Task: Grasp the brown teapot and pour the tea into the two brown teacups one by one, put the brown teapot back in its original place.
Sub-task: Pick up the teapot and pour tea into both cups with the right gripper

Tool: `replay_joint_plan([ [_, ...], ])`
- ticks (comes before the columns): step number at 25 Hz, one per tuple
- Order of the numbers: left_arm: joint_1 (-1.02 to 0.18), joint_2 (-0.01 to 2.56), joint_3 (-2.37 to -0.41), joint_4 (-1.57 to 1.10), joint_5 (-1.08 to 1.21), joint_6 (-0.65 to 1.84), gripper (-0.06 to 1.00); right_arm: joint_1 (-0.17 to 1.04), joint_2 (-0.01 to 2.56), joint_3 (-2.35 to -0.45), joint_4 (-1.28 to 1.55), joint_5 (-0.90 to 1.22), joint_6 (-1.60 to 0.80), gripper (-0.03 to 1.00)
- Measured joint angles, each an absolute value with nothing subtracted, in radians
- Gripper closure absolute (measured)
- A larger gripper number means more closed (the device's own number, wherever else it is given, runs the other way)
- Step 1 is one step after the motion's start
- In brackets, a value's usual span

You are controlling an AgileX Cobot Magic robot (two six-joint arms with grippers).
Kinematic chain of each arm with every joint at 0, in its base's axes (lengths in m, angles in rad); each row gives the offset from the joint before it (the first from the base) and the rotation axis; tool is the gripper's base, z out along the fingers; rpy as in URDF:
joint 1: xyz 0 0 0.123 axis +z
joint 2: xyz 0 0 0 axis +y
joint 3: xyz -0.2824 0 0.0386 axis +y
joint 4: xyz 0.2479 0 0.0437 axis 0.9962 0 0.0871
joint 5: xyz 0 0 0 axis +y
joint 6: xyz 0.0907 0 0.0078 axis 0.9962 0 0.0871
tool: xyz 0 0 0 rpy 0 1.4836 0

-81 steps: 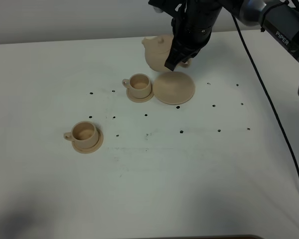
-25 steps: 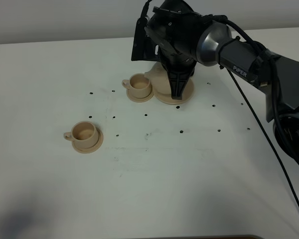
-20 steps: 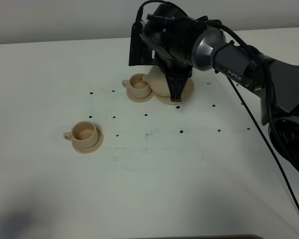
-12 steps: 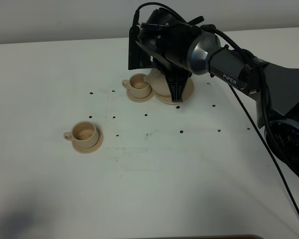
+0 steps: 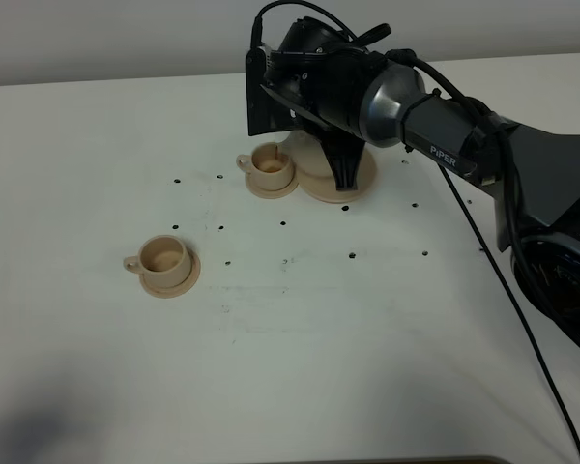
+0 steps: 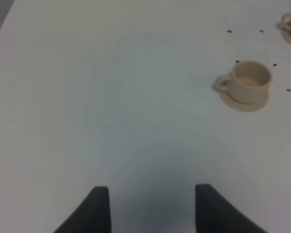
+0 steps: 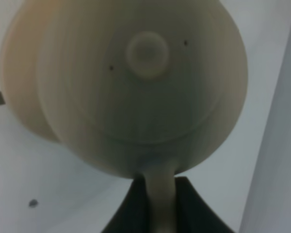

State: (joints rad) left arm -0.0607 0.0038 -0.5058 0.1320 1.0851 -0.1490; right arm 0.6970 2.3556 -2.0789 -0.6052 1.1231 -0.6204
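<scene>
Swung forward and down since the earlier view, the right gripper [image 5: 344,180] hangs over the saucer [image 5: 365,176], beside the far cup [image 5: 271,166]. Its jaws clench the teapot [image 7: 145,82] by the handle, probably so the spout can tip cupward. From overhead the arm hides most of the pot — only the wrist view shows lid and grip. The left gripper [image 6: 151,190] gapes empty; the near cup [image 5: 164,259] stands well apart.

You face white table [image 5: 367,367]: matte, evenly lit. Grey wall [image 5: 126,39] beyond table's far edge. Small dark holes [image 5: 352,255] dot table's middle.
</scene>
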Motion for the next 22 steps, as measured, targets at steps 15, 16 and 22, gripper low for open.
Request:
replay_joint_plan([
  [15,-0.061,0.004,-0.506,0.132,1.085,-0.149,0.51,0.705,2.356,-2.079,-0.647,1.115,-0.684,0.88],
  [16,-0.061,0.004,-0.506,0.132,1.085,-0.149,0.51,0.705,2.356,-2.079,-0.655,1.116,-0.687,0.88],
  [22,-0.061,0.004,-0.506,0.132,1.085,-0.149,0.51,0.705,2.356,-2.079,-0.681,1.102,-0.703,0.88],
])
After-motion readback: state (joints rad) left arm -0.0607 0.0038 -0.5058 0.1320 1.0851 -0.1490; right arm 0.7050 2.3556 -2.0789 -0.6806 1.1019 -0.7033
